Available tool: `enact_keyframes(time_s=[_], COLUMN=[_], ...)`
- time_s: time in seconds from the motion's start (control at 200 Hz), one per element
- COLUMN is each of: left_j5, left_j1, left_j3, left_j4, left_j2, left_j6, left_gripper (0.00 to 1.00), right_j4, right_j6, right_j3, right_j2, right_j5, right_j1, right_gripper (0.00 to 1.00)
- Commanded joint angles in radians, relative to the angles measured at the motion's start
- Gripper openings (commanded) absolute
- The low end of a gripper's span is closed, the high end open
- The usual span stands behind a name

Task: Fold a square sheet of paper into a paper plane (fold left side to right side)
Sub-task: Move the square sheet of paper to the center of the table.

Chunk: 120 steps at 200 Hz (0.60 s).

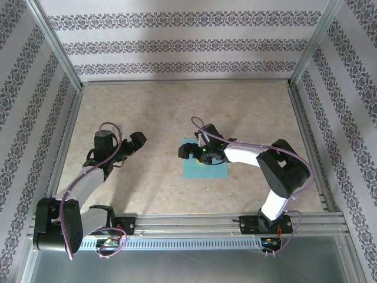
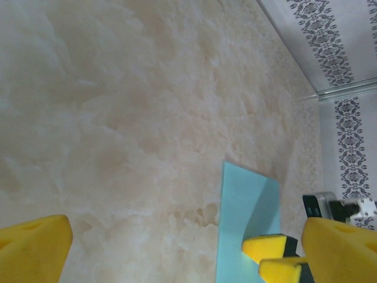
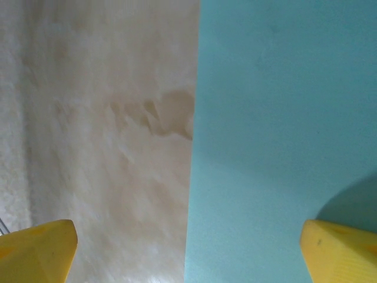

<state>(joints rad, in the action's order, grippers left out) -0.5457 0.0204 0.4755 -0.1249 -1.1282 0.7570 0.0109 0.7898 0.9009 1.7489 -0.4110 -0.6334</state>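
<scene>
I keep the right gripper spread astride the edge of the square sheet of paper for lifting, the left gripper spread aside.

Matt, smooth square sheet of paper; table marbled stone-look; end effector pads foam.
</scene>
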Motion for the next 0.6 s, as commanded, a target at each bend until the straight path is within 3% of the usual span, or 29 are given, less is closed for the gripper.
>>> enact_keyframes(time_s=[0.0, 0.205, 0.39, 0.595], left_j5=[-0.001, -0.003, -0.03, -0.066], left_j1=[0.013, 0.022, 0.06, 0.188], left_j3=[0.028, 0.027, 0.043, 0.062], left_j4=[0.022, 0.014, 0.019, -0.068], left_j2=[0.011, -0.007, -0.028, -0.112], left_j6=[-0.002, 0.021, 0.024, 0.08], left_gripper=[1.0, 1.0, 1.0, 0.98], right_j4=[0.045, 0.039, -0.028, -0.171], right_j6=[0.062, 0.055, -0.009, -0.138], right_j3=[0.057, 0.162, 0.204, 0.18], right_j2=[0.065, 0.132, 0.057, -0.044], right_j5=[0.052, 0.043, 0.06, 0.147], right_j1=[-0.019, -0.046, -0.031, 0.069], right_gripper=[0.98, 0.97, 0.98, 0.98])
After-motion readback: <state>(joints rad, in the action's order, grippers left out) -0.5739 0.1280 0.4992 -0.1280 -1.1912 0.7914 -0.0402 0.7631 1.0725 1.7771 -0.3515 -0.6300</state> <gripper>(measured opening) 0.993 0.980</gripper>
